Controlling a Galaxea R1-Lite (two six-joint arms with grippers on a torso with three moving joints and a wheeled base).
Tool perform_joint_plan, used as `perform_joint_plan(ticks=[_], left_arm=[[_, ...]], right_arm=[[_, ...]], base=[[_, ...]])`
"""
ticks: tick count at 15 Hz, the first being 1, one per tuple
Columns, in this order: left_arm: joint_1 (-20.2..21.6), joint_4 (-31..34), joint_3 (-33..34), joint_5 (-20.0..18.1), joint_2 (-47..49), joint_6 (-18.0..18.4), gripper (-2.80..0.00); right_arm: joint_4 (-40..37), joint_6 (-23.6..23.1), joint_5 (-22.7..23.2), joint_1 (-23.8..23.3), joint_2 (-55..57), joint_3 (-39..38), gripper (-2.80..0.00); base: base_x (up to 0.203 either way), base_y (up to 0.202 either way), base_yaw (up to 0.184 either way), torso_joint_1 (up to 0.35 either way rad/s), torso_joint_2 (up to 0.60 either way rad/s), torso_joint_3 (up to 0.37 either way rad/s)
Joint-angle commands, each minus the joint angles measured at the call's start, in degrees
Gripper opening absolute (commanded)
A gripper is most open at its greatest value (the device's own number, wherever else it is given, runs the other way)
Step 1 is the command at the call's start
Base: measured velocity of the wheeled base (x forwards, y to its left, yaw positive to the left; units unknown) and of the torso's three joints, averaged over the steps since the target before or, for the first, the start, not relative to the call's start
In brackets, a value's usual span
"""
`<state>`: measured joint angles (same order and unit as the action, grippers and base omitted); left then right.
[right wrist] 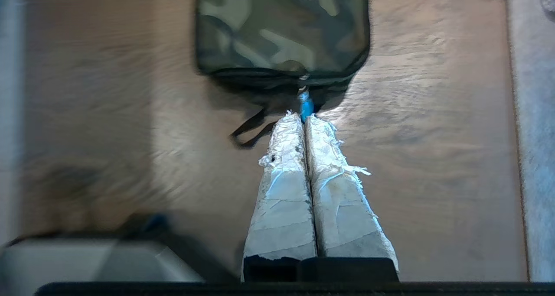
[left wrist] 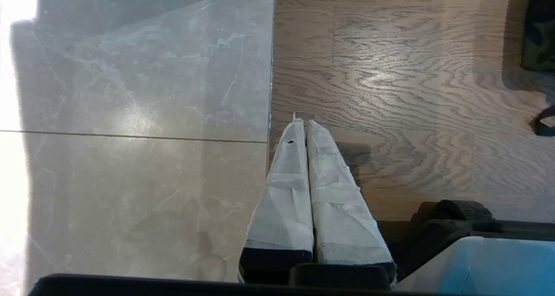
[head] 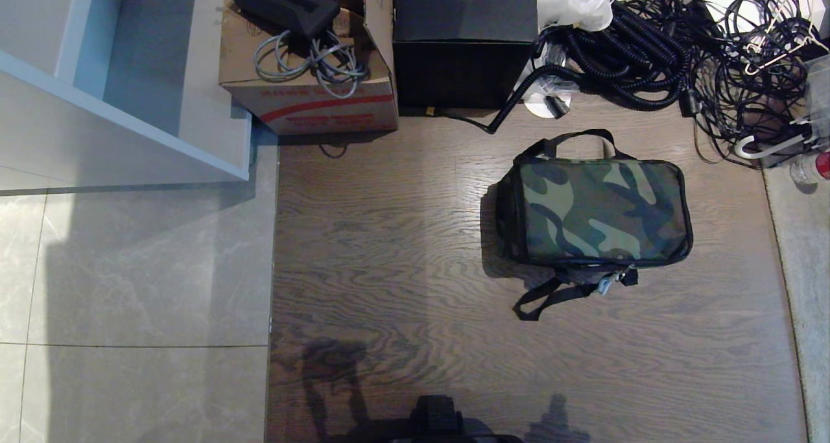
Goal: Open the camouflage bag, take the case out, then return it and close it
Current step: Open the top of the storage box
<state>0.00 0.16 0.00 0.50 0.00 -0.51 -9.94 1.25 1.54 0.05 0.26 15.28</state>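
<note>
The camouflage bag (head: 600, 211) stands zipped shut on the wooden floor, right of centre in the head view, black straps trailing from its near side. The case is hidden. Neither arm shows in the head view. In the right wrist view my right gripper (right wrist: 304, 116) is shut and empty, its taped fingers hovering over the floor just short of the camouflage bag (right wrist: 282, 27) and in line with the blue zipper pull (right wrist: 306, 105). My left gripper (left wrist: 305, 123) is shut and empty above the seam between tile and wood, with the bag's edge (left wrist: 537, 31) far off.
A cardboard box (head: 311, 73) with cables and a large black box (head: 463, 37) stand at the back. Tangled black cables (head: 681, 54) fill the back right. A white cabinet (head: 117, 80) sits at the left. A grey mat edge (head: 804, 287) runs along the right.
</note>
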Motion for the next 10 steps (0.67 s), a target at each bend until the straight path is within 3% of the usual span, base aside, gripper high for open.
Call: perform_joint_plan(ticks=[1,3,5,7,10], left_arm=[[0.0,0.0,0.0,0.0,0.0,0.0,-2.8],[0.0,0.0,0.0,0.0,0.0,0.0,-2.8],[0.0,0.0,0.0,0.0,0.0,0.0,-2.8],[0.0,0.0,0.0,0.0,0.0,0.0,-2.8],[0.0,0.0,0.0,0.0,0.0,0.0,-2.8]], right_arm=[[-20.3,0.8,1.9,0.0,1.2,11.5,-2.8],[-29.4,2.2,3.9,0.0,8.5,17.4,-2.8],[-27.3,2.9,5.1,0.6,20.1,17.8,-2.8],[-23.4,4.3,5.8,0.9,32.9,17.9,-2.8],[-10.0,6.2,6.5,1.4,54.5,17.9,-2.8]], base=[[0.0,0.0,0.0,0.0,0.0,0.0],[0.0,0.0,0.0,0.0,0.0,0.0],[0.0,0.0,0.0,0.0,0.0,0.0],[0.0,0.0,0.0,0.0,0.0,0.0],[0.0,0.0,0.0,0.0,0.0,0.0]])
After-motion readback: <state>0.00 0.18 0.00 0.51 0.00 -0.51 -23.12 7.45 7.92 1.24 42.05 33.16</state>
